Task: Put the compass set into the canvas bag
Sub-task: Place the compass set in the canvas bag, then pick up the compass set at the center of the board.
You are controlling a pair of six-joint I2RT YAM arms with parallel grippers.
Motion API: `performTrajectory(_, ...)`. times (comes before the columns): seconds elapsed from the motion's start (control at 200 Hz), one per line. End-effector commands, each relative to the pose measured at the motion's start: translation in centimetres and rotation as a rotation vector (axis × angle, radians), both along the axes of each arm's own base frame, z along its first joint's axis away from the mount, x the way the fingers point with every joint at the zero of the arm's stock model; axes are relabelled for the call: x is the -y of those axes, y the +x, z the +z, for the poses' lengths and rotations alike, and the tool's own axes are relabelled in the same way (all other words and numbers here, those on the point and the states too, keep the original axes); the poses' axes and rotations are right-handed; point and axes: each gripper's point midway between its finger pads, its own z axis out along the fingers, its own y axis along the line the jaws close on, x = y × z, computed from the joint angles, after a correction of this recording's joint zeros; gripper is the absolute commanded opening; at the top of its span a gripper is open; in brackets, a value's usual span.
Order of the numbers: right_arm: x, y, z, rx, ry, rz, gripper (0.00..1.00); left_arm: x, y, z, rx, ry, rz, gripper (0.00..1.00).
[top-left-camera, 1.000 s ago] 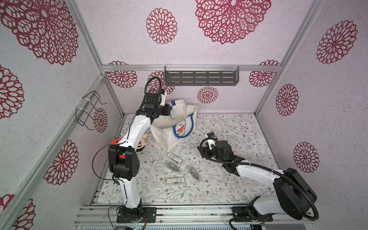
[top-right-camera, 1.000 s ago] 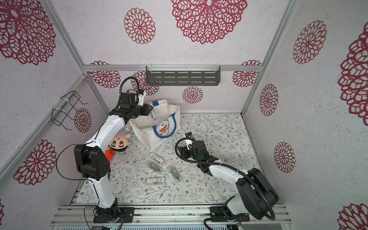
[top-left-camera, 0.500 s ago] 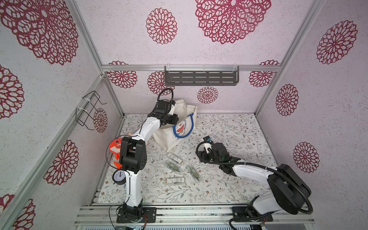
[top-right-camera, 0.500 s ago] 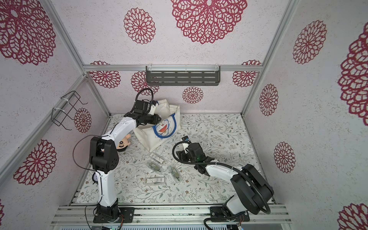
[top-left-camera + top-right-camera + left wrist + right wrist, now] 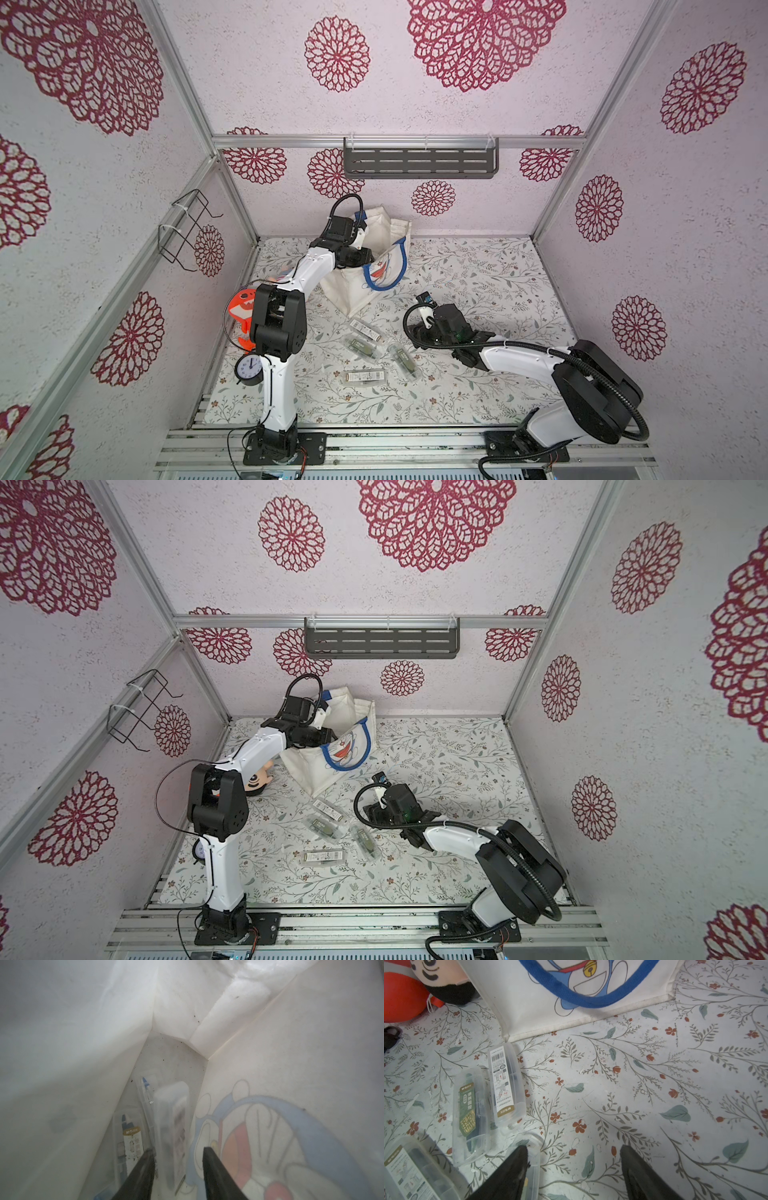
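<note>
The canvas bag [image 5: 376,272] [image 5: 332,754] stands at the back left, its blue cat print facing the middle. My left gripper [image 5: 178,1149] [image 5: 353,257] reaches inside it and is open. A clear compass set case [image 5: 172,1130], blurred, lies loose between the fingers, close to one of them. Two more cases [image 5: 129,1142] rest on the bag's bottom. Several compass set cases [image 5: 365,331] [image 5: 322,828] [image 5: 506,1084] lie on the table in front of the bag [image 5: 529,1001]. My right gripper [image 5: 573,1147] [image 5: 417,334] hangs open beside them, one finger above a case [image 5: 532,1159].
An orange shark toy [image 5: 241,307] and a small clock [image 5: 249,368] sit by the left arm's base. A doll head [image 5: 257,779] [image 5: 446,980] lies left of the bag. A wire rack [image 5: 187,224] and a grey shelf [image 5: 419,162] hang on the walls.
My left gripper went down into the bag and opened, letting go of the case. My right gripper shifted towards the loose cases and opened a little wider.
</note>
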Motion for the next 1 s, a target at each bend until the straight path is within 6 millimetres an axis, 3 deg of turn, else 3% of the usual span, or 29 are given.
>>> performTrajectory(0.0,-0.3,-0.4,0.0,0.012,-0.028,0.027,0.76,0.1,-0.3,1.0,0.009,0.010,-0.026,0.49)
performTrajectory(0.135,-0.6,-1.3,-0.7,-0.011,-0.044,0.044,0.76,-0.1,-0.3,3.1,0.038,0.003,-0.014,0.55)
performTrajectory(0.32,-1.0,-3.6,-1.7,-0.063,-0.051,0.075,0.76,-0.5,-1.3,7.7,0.106,-0.031,0.019,0.59)
performTrajectory(0.34,-1.1,-3.8,-1.8,-0.069,-0.052,0.078,0.76,-0.6,-1.7,9.8,0.146,-0.045,0.020,0.59)
performTrajectory(0.41,-1.3,-5.0,-2.4,-0.092,-0.065,0.091,0.76,-0.8,-2.6,12.2,0.191,-0.062,0.024,0.60)
performTrajectory(0.59,-1.4,-6.9,-3.8,-0.147,-0.102,0.082,0.74,-1.3,-5.4,16.5,0.266,-0.120,0.029,0.62)
performTrajectory(0.826,-1.2,-8.7,-5.3,-0.195,-0.180,0.054,0.69,-0.9,-9.4,17.1,0.262,-0.182,-0.002,0.63)
performTrajectory(0.991,-0.8,-9.3,-6.1,-0.228,-0.246,0.052,0.59,-1.1,-10.7,16.8,0.260,-0.169,0.003,0.64)
